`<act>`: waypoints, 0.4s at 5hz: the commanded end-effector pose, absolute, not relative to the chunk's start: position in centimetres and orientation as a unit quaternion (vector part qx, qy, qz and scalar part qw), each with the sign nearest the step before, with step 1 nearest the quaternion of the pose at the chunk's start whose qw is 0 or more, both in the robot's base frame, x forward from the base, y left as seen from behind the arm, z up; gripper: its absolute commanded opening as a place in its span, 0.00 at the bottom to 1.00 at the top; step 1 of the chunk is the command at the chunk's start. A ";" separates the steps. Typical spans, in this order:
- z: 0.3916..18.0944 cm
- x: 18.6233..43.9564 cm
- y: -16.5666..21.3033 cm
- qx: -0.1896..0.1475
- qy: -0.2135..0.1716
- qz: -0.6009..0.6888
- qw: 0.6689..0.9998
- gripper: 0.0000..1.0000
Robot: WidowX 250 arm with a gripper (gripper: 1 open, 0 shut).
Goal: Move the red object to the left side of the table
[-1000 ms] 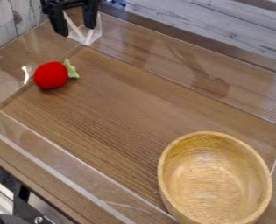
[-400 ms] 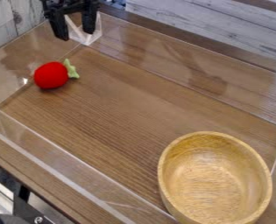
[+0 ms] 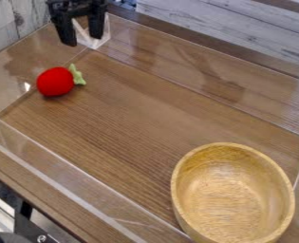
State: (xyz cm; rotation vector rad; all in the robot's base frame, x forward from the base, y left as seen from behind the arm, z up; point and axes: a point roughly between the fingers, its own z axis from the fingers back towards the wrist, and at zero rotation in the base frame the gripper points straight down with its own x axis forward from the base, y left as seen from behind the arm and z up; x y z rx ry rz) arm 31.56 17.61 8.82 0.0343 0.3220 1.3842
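Note:
The red object (image 3: 55, 82), a small round toy strawberry with a green leafy top, lies on the brown wood-grain table (image 3: 152, 114) near its left edge. My gripper (image 3: 82, 36) hangs at the top left, above and behind the strawberry and well apart from it. Its two dark fingers (image 3: 66, 31) point down with a gap between them and nothing in it, so it is open.
A big round light wooden bowl (image 3: 233, 194) sits at the front right. Low clear acrylic walls (image 3: 63, 180) edge the tabletop. A pale plank surface (image 3: 240, 21) lies beyond the far wall.
The gripper has shifted very slightly; the strawberry and the bowl lie where they were.

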 end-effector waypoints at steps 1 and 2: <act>10.5 32.6 17.7 0.014 0.116 0.626 0.771 1.00; 10.2 32.9 17.6 0.012 0.120 0.622 0.774 1.00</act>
